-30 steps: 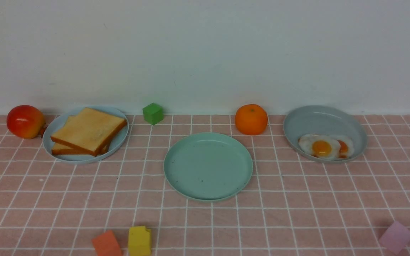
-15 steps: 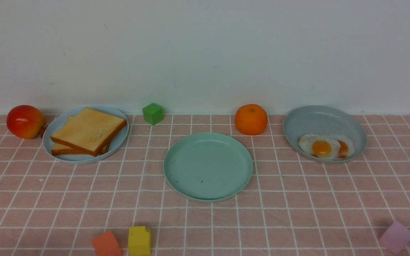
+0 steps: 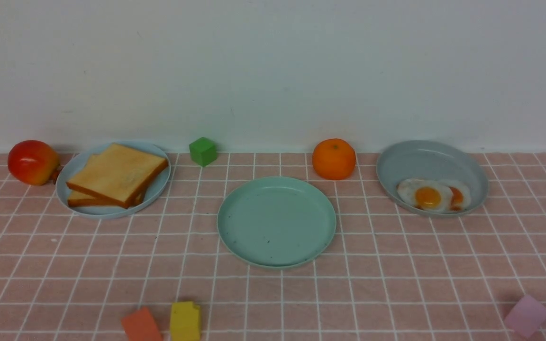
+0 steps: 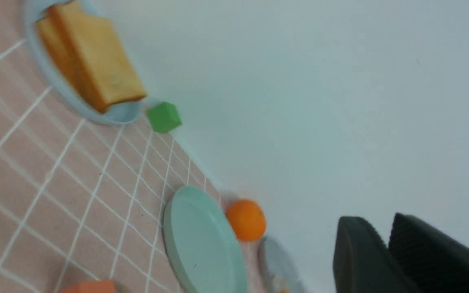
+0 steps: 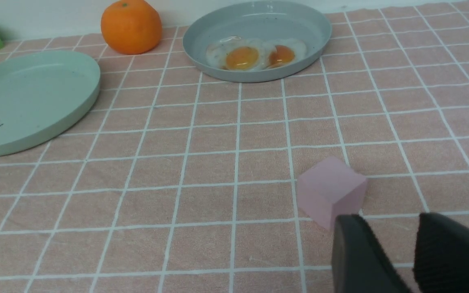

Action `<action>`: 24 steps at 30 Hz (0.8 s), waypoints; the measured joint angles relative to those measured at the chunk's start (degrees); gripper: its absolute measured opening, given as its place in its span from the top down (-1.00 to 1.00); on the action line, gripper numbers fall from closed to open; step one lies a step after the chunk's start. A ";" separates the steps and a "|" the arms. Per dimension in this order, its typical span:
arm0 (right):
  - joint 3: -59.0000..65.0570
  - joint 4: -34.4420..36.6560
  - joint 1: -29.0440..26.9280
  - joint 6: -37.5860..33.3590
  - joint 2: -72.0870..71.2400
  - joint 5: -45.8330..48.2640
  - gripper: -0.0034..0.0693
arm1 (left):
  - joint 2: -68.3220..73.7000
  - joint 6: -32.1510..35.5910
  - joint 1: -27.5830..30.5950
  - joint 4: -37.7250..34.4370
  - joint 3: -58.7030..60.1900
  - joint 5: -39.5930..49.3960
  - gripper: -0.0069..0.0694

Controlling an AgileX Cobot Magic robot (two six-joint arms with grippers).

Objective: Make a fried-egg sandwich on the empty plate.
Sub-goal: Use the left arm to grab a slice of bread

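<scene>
Pale wall behind a table covered in pink, white-gridded cloth. Assembly has, by judgement, not begun: the mint-green plate is bare. Both toast slices lie stacked, slightly askew, on the pale blue plate at left; the fried egg with the yellow-orange yolk lies in the grey dish at right, partly over the egg with the darker orange yolk. Left end effector: fingers slightly apart, nothing between them. Right end effector: fingers apart, likewise unladen. Remaining, as judged: one slice, the egg, then the second slice, all to be transferred.
</scene>
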 joint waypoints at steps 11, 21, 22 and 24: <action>0.00 0.00 0.00 0.00 0.00 0.00 0.24 | 33.28 21.75 -5.29 7.76 -26.43 25.87 0.71; 0.05 1.49 0.00 0.73 0.00 -1.14 0.24 | 49.99 27.24 -18.55 9.66 -32.75 26.23 0.83; 0.26 3.60 0.00 2.32 0.00 -2.39 0.24 | 50.10 27.25 -19.29 9.66 -32.75 26.28 0.85; 0.46 7.59 0.00 5.01 0.00 -5.22 0.24 | 50.10 26.93 -19.94 9.85 -32.75 26.20 0.85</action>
